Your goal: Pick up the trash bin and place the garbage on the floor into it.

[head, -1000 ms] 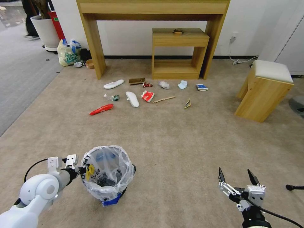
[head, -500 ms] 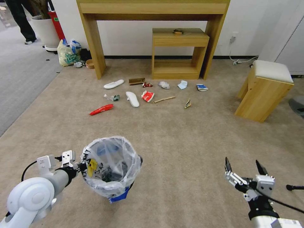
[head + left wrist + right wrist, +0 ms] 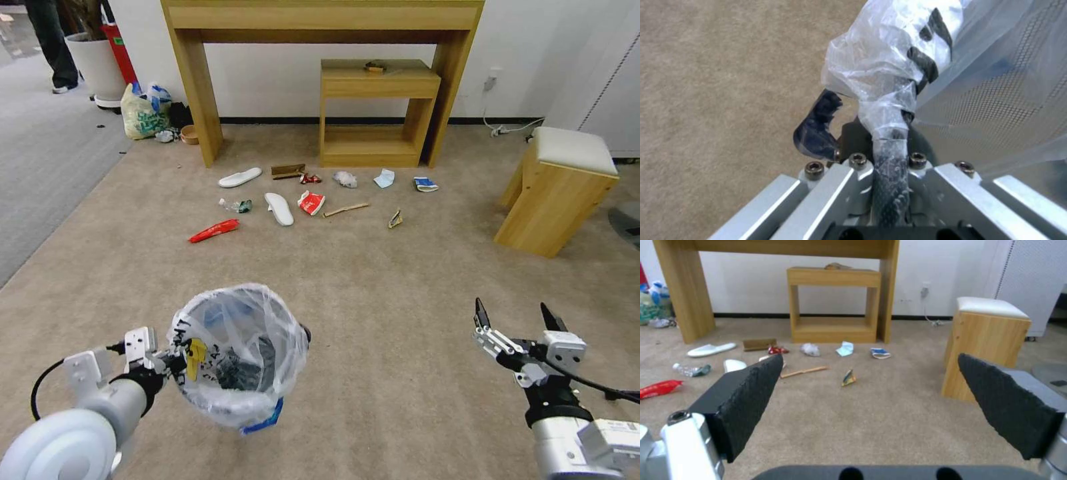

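The left gripper [image 3: 183, 357] clamps the rim of the trash bin [image 3: 237, 357], which tilts above the carpet [image 3: 373, 313] at the near left. In the left wrist view the crinkly liner [image 3: 889, 76] covers the pinched rim, so the fingertips are hidden. The right gripper [image 3: 515, 319] hovers at the near right, jaws spread wide and empty. The garbage [image 3: 293, 200] lies scattered well ahead, before the wooden console [image 3: 380, 110]; the smaller scraps are hard to identify.

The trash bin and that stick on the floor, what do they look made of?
The trash bin, gripped at its rim by the left gripper: dark perforated mesh, probably metal, under a glossy, crinkly clear plastic liner. The stick: pale, matte, likely wood.
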Controlling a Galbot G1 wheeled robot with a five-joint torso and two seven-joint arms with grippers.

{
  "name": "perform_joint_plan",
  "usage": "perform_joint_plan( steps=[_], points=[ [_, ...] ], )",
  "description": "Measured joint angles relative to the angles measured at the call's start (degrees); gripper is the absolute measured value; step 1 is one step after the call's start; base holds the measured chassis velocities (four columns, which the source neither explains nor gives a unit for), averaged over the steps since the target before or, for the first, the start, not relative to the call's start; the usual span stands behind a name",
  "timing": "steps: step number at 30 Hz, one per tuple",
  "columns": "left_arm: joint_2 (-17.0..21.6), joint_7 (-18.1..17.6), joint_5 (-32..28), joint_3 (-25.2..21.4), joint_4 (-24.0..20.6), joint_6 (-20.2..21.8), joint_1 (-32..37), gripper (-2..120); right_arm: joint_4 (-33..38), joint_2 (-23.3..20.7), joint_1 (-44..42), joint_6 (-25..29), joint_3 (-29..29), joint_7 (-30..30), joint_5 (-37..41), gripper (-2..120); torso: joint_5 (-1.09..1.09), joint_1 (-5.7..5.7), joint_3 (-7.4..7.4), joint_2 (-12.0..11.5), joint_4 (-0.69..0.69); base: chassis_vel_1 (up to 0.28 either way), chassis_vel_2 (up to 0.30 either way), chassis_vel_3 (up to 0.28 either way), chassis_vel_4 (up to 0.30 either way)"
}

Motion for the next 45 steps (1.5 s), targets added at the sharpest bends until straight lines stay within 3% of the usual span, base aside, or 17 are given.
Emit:
perform_joint_plan(
  steps=[7, 16, 29, 45],
  points=[
    [-0.55, 0.77, 0.31, -2.16, 1.51, -0.03, 0.06, 0, -0.90, 0.20, 0.88, -0.23, 0.48, -1.08, -0.38, 100, -0.01, 0.00, 0.00, 0.00, -0.01, 0.000, 0.000, 0.000, 0.000],
    [-1.36, 5.09, 2.32, -5.91, 1.21, -0.06, 4.00, 0, 0.58, 0.72, -0.89, 0.36, 1.19, -1.53, -1.20, 100, 0.00, 0.00, 0.00, 0.00, -0.01, 0.000, 0.000, 0.000, 0.000],
    [-1.90, 5.73, 3.24, -5.38, -0.90, -0.05, 4.38, 0, 0.68, 1.05, -1.21, 1.14, 0.60, -0.52, -2.23, 100, 0.00, 0.00, -0.01, 0.00, 0.00, -0.008, 0.015, 0.007, -0.015],
    [-1.45, 5.73, 3.46, -3.19, 0.46, -0.03, 1.86, 0, 0.67, 1.24, 0.07, 0.11, 0.19, -0.15, -2.30, 100, 0.00, 0.00, 0.00, 0.00, -0.01, -0.054, 0.189, 0.049, -0.205]
  ],
)
